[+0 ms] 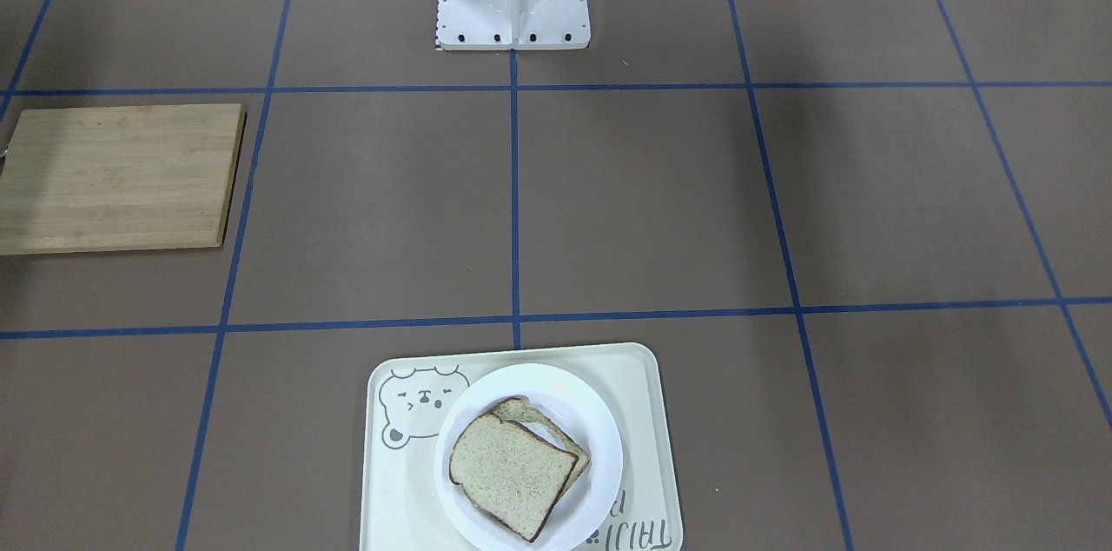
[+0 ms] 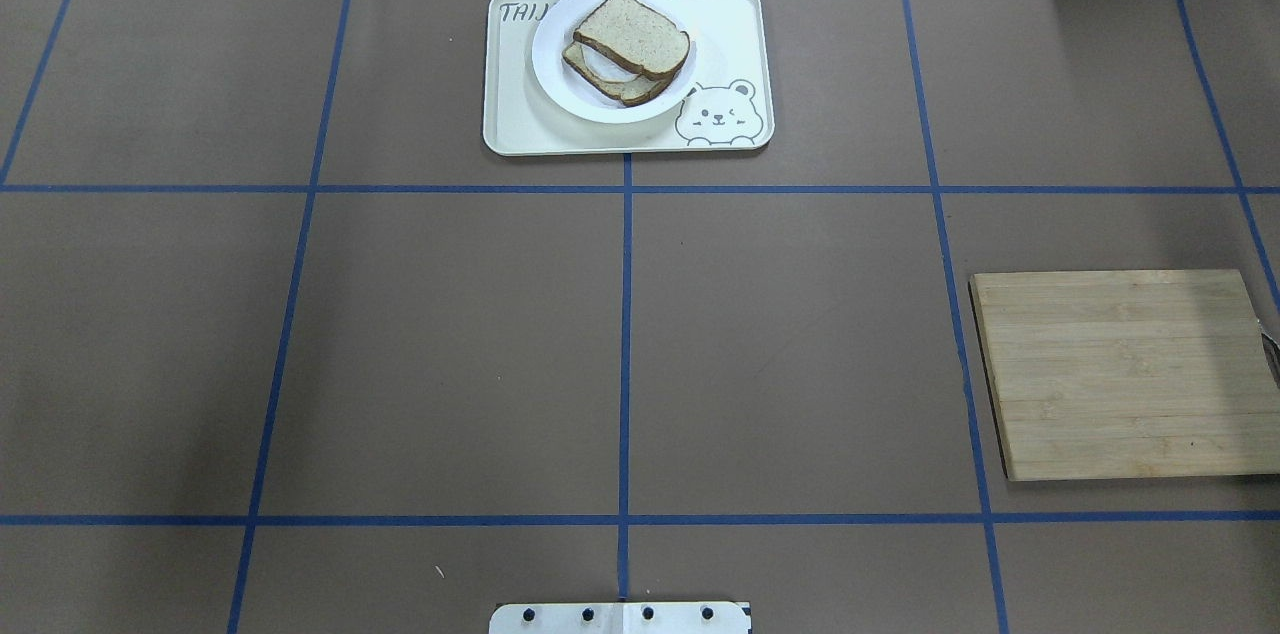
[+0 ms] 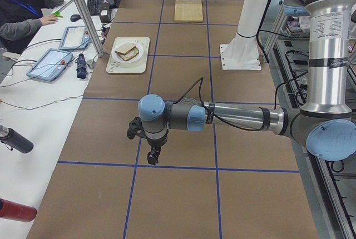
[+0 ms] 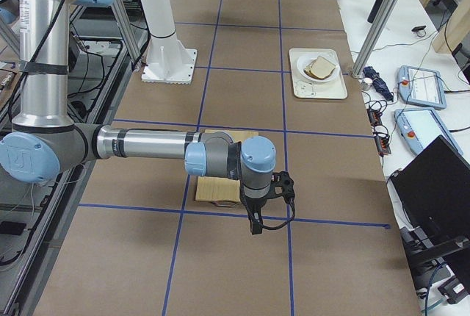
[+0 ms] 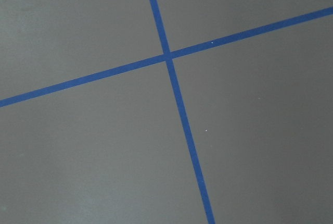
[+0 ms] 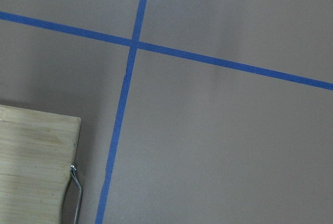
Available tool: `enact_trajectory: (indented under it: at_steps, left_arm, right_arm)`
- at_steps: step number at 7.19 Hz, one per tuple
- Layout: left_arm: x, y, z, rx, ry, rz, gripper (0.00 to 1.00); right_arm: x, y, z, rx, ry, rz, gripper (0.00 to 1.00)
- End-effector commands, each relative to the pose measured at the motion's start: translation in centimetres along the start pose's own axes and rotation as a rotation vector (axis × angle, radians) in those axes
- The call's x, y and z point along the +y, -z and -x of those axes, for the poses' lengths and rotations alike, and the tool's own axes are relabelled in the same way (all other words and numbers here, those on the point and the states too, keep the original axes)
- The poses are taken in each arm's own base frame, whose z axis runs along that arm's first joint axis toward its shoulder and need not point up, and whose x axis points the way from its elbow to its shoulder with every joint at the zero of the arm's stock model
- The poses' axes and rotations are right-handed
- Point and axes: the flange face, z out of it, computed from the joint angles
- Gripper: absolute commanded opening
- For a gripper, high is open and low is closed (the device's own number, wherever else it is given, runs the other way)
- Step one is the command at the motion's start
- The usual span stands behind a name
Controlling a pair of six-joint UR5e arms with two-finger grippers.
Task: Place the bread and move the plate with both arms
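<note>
Our left gripper [image 3: 152, 155] hangs over the brown table at a crossing of blue tape lines, and our right gripper [image 4: 254, 226] hangs just beside the bamboo cutting board [image 2: 1125, 374]; we cannot tell whether either is open or closed. Well apart from both, the bread [image 1: 511, 473] lies atop another slice on the white plate [image 1: 608, 447], which sits inside the cream bear tray [image 1: 647, 447]. We judge the placing done, so the best move is to hold both arms high, away from the tray, so nothing nudges the plate.

My worktop [image 2: 800, 364]: brown paper w/ a blue tape grid [image 2: 625, 364]. A white bench [image 3: 33, 172] runs along its far side, w/ aluminium posts [image 3: 83, 11] at the join. Light is even, shadows soft. Dark screen [image 4: 433, 184] on the bench, prob. a laptop.
</note>
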Motion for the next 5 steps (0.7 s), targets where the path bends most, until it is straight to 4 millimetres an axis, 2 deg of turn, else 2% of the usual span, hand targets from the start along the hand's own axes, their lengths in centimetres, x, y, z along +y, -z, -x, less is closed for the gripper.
enact_trajectory:
  at_steps: [1,3,5]
  left_arm:
    - [0.05,0.2,-0.26,0.002,-0.008,-0.006,0.98]
    - [0.91,-0.09,0.14,0.003,0.005,0.002,0.98]
    - [0.69,0.06,-0.06,0.002,0.004,-0.001,0.98]
  right_arm:
    - [0.22,-0.15,-0.09,0.002,-0.001,0.004,1.0]
    - [0.83,-0.41,-0.15,-0.001,0.004,0.01,1.0]
    - [0.92,-0.65,-0.29,-0.005,0.0,0.014,1.0]
